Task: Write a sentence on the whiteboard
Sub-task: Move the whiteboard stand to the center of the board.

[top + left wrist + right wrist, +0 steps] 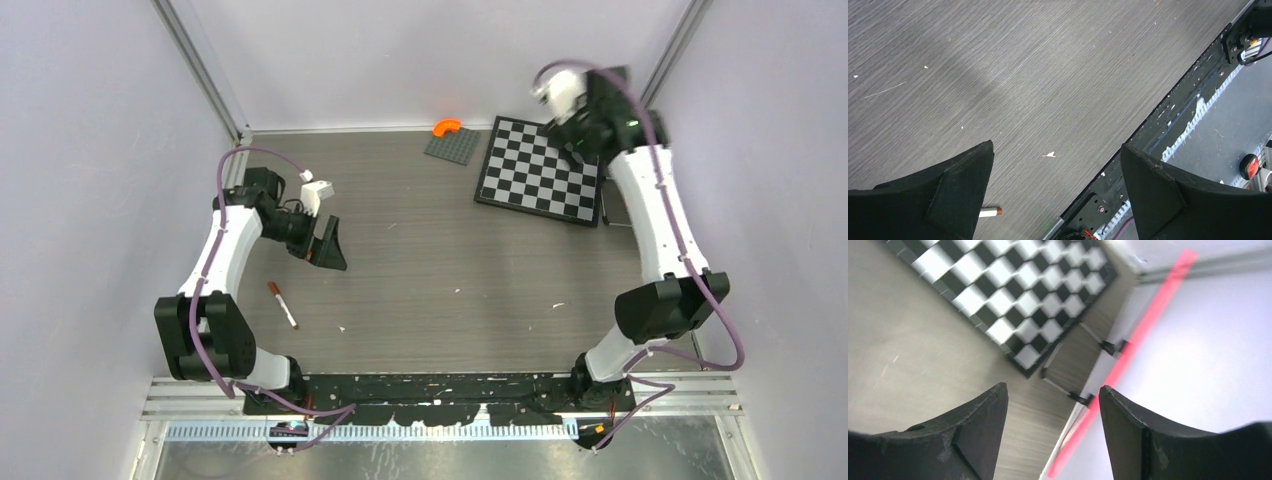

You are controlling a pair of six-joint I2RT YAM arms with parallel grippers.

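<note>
Whiteboard blurred, cut off, pink rim between spread fingers of right tool

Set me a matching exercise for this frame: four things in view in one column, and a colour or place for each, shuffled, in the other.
1. marker
2. chessboard
3. curved piece
4. whiteboard

a. orange, on the grey plate
b. pink-red frame, beside the chessboard
c. black and white squares
d. white barrel, red tip

Pairs: 1-d, 2-c, 3-a, 4-b
</note>
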